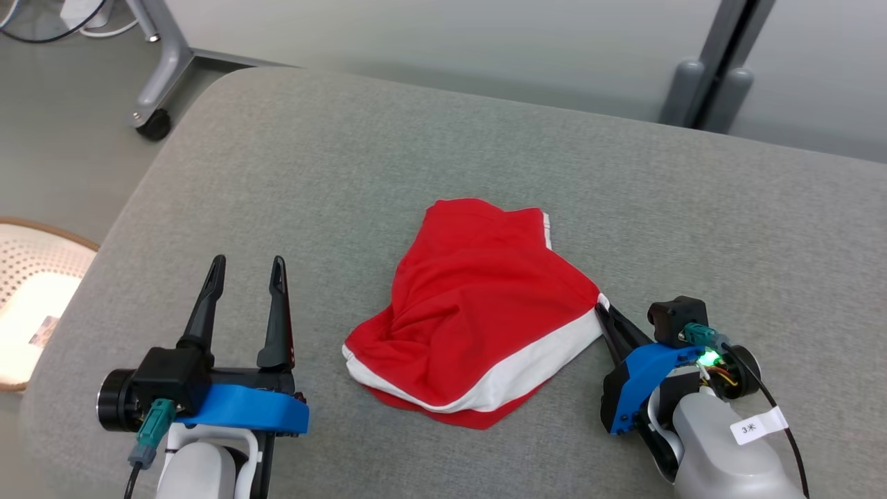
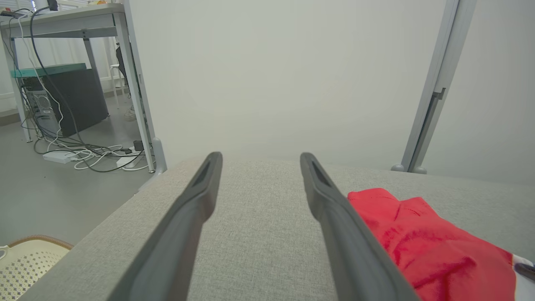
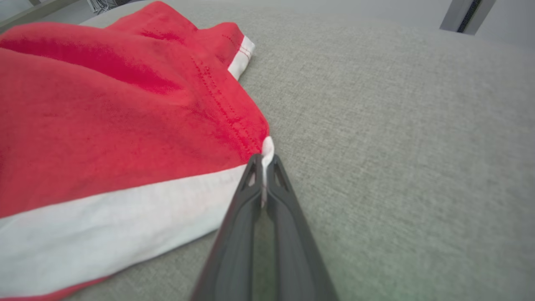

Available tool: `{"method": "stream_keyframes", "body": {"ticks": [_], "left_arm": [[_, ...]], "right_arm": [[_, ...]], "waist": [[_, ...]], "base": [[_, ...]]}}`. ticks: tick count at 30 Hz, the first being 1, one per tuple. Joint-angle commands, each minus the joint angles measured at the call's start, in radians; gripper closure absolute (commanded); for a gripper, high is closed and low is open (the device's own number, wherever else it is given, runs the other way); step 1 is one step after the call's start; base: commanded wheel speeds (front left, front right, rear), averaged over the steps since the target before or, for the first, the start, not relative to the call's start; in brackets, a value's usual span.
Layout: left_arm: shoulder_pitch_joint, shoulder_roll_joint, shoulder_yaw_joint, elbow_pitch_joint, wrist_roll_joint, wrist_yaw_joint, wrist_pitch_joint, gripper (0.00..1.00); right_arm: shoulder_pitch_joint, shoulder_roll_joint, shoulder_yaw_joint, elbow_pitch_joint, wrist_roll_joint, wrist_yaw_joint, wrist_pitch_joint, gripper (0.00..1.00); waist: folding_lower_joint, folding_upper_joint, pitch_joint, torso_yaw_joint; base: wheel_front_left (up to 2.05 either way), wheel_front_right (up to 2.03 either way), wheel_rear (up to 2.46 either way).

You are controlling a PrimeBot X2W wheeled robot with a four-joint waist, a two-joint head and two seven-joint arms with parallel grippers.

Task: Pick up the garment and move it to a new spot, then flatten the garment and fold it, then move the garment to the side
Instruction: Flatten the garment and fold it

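Note:
The garment [image 1: 478,305] is red with a white band and lies rumpled in the middle of the grey cushion [image 1: 416,152]. My right gripper [image 1: 601,309] is shut on the garment's right corner, where the white band ends. In the right wrist view the white edge of the garment [image 3: 104,125] is pinched between the fingertips of that gripper [image 3: 263,161]. My left gripper [image 1: 248,267] stands open to the left of the garment, apart from it, with nothing between its fingers. The left wrist view shows this gripper [image 2: 260,158] over bare cushion, the garment [image 2: 426,242] to its right.
A perforated cream basket [image 1: 28,305] sits on the floor left of the cushion. Behind the cushion are a grey wheeled frame leg [image 1: 156,83], a pale wall and a grey post [image 1: 714,62]. In the left wrist view a desk [image 2: 62,21] with cables stands far left.

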Motion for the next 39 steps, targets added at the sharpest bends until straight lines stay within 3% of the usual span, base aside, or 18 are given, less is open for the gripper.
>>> {"method": "stream_keyframes", "body": {"ticks": [1,14,20,30,31,32,33,34,39], "left_arm": [[0.006,-0.002,0.008,0.002,0.008,0.000,-0.002,0.00],[0.065,-0.003,0.037,0.007,0.006,-0.007,-0.002,0.00],[0.083,-0.003,0.036,0.006,0.001,-0.005,-0.002,0.00],[0.099,-0.003,0.027,-0.002,-0.009,0.002,-0.002,0.00],[0.101,-0.003,0.026,-0.001,-0.008,0.002,-0.002,0.00],[0.102,-0.003,0.027,-0.001,-0.007,0.002,-0.002,0.00],[0.102,-0.003,0.027,-0.001,-0.007,0.002,-0.002,0.00],[0.102,-0.003,0.027,-0.001,-0.006,0.002,-0.002,0.00],[0.099,-0.003,0.026,0.002,0.002,-0.001,-0.002,0.00]], "right_arm": [[-0.003,-0.001,0.003,-0.006,0.012,0.000,-0.006,1.00],[0.223,-0.080,-0.049,-0.302,0.087,0.000,-0.007,1.00],[0.363,-0.107,-0.105,-0.428,0.126,0.000,-0.004,1.00],[0.598,-0.068,-0.241,-0.673,0.124,0.000,0.106,1.00],[0.609,-0.064,-0.243,-0.693,0.115,0.000,0.114,0.94],[0.615,-0.058,-0.248,-0.714,0.105,0.000,0.119,0.54],[0.615,-0.058,-0.248,-0.714,0.105,0.000,0.119,0.54],[0.620,-0.055,-0.253,-0.731,0.096,0.000,0.124,0.04],[0.610,-0.039,-0.274,-0.803,0.025,0.000,0.122,0.00]], "waist": [[-0.0001,0.0000,-0.013,-0.020],[-0.0001,0.0000,-0.073,-0.198],[-0.0001,0.0000,-0.089,-0.248],[-0.0001,0.0000,-0.095,-0.281],[-0.0001,0.0000,-0.096,-0.283],[-0.0001,0.0000,-0.096,-0.285],[-0.0001,0.0000,-0.096,-0.285],[-0.0001,0.0000,-0.097,-0.287],[-0.0001,0.0000,-0.104,-0.288]], "base": [[0.00,0.00,0.00],[0.00,0.00,0.00],[0.00,0.00,0.00],[0.00,0.00,0.00],[0.00,0.00,0.00],[0.00,0.00,0.00],[0.00,0.00,0.00],[0.00,0.00,0.00],[0.00,0.00,0.00]]}}
